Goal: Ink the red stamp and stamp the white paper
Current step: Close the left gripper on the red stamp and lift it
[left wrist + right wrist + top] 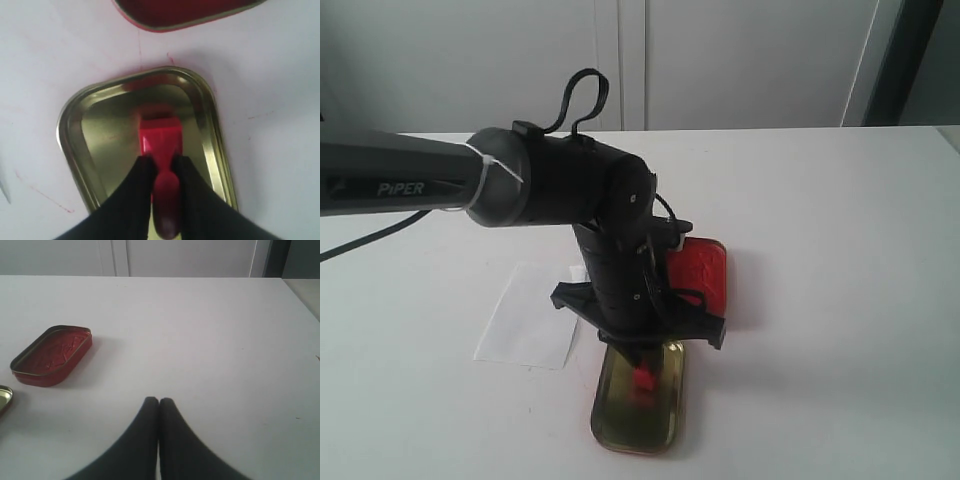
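in the exterior view the left arm (410, 180) bars the way in from 9 o'clock, its wrist bulk hanging over the middle of the table (840, 300). the left gripper (640, 364) stands over the gold lid (620, 425), clamped on the red stamp (643, 381) within the raised rim. from the lid, the red ink tin (700, 272) crowds in at 1 o'clock, just beside it; the white paper (528, 318) lies thin at 10 o'clock. open table runs from 2 to 5 o'clock.
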`<move>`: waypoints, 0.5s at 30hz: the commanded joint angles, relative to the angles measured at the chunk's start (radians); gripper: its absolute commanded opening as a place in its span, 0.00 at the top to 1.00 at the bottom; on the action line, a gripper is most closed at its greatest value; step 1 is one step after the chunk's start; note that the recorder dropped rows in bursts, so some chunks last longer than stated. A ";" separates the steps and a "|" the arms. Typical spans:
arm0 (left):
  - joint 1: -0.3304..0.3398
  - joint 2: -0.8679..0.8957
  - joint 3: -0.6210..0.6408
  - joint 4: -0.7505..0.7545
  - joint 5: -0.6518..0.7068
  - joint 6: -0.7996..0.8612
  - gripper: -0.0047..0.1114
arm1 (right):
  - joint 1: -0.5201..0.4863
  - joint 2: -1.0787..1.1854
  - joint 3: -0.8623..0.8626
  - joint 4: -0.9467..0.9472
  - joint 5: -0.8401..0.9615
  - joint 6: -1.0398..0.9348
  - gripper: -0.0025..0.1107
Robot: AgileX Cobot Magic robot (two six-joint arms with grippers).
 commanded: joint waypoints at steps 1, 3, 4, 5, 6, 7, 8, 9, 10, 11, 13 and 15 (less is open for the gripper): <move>-0.004 -0.019 -0.044 -0.012 0.104 0.094 0.96 | -0.004 -0.005 0.006 0.001 -0.013 0.004 0.98; -0.004 -0.019 -0.065 -0.007 0.145 0.115 0.96 | -0.004 -0.005 0.006 0.001 -0.013 0.004 0.98; -0.004 -0.019 -0.073 -0.007 0.154 0.124 0.96 | -0.004 -0.005 0.006 0.001 -0.013 0.004 0.98; -0.004 -0.019 -0.087 -0.005 0.163 0.144 0.96 | -0.004 -0.005 0.006 0.001 -0.013 0.004 0.98; -0.004 -0.019 -0.096 -0.003 0.163 0.153 0.96 | -0.004 -0.005 0.006 0.001 -0.013 0.004 0.98; -0.002 -0.019 -0.116 0.006 0.160 0.171 0.96 | -0.004 -0.005 0.006 0.001 -0.013 0.004 0.98; 0.001 -0.019 -0.124 0.012 0.160 0.176 0.96 | -0.004 -0.005 0.006 0.001 -0.013 0.004 0.98; 0.001 -0.019 -0.148 0.045 0.160 0.176 0.96 | -0.004 -0.005 0.006 0.001 -0.013 0.004 0.98; 0.001 -0.019 -0.160 0.063 0.160 0.176 0.96 | -0.004 -0.005 0.006 0.001 -0.013 0.004 0.98; 0.001 -0.019 -0.182 0.089 0.160 0.176 0.96 | -0.004 -0.005 0.006 0.001 -0.013 0.004 0.98; 0.001 -0.019 -0.207 0.129 0.160 0.176 0.96 | -0.004 -0.005 0.006 0.001 -0.013 0.004 0.98; 0.001 -0.017 -0.237 0.161 0.160 0.176 0.96 | -0.004 -0.005 0.006 0.001 -0.013 0.004 0.98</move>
